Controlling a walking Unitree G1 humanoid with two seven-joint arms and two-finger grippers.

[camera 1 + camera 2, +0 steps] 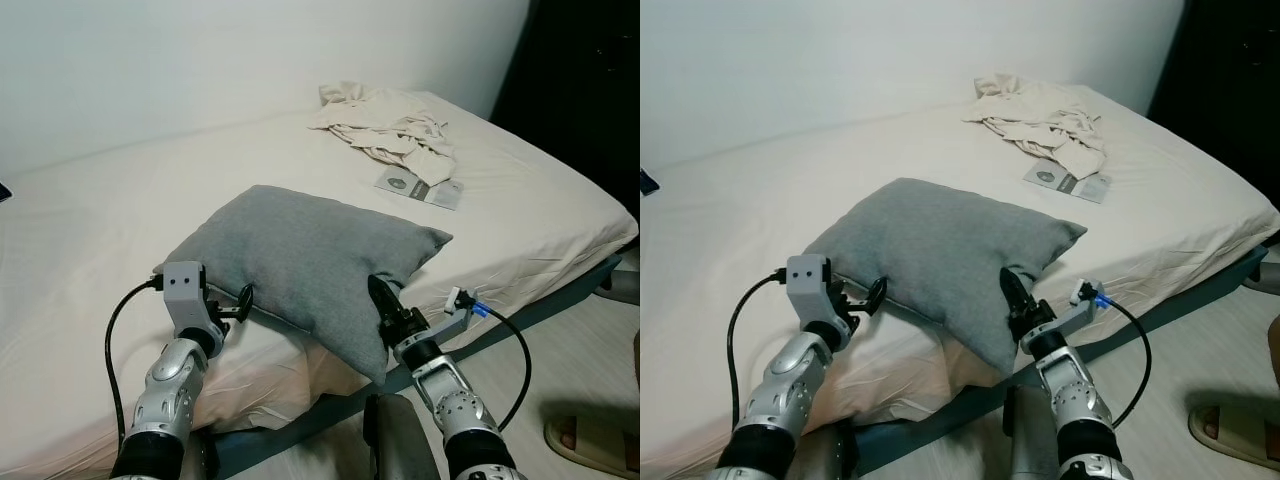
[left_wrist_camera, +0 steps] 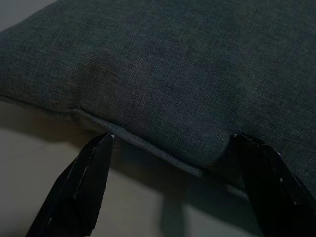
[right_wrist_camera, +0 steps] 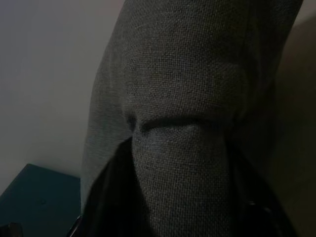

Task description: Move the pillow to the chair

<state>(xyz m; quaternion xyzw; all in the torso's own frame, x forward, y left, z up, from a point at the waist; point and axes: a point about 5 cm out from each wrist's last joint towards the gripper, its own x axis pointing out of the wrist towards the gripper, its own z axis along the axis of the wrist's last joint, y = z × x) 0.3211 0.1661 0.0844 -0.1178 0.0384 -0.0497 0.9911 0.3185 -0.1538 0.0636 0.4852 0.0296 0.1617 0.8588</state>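
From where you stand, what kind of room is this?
Most likely a bedroom: a wide bed with a cream sheet, a grey pillow lying on it, and crumpled bedclothes near the wall.

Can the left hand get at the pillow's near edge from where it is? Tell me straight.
Probably yes. The left hand is open with the grey pillow's seam edge lying between its fingers, and nothing stands between them. The right hand already pinches the pillow's other side.
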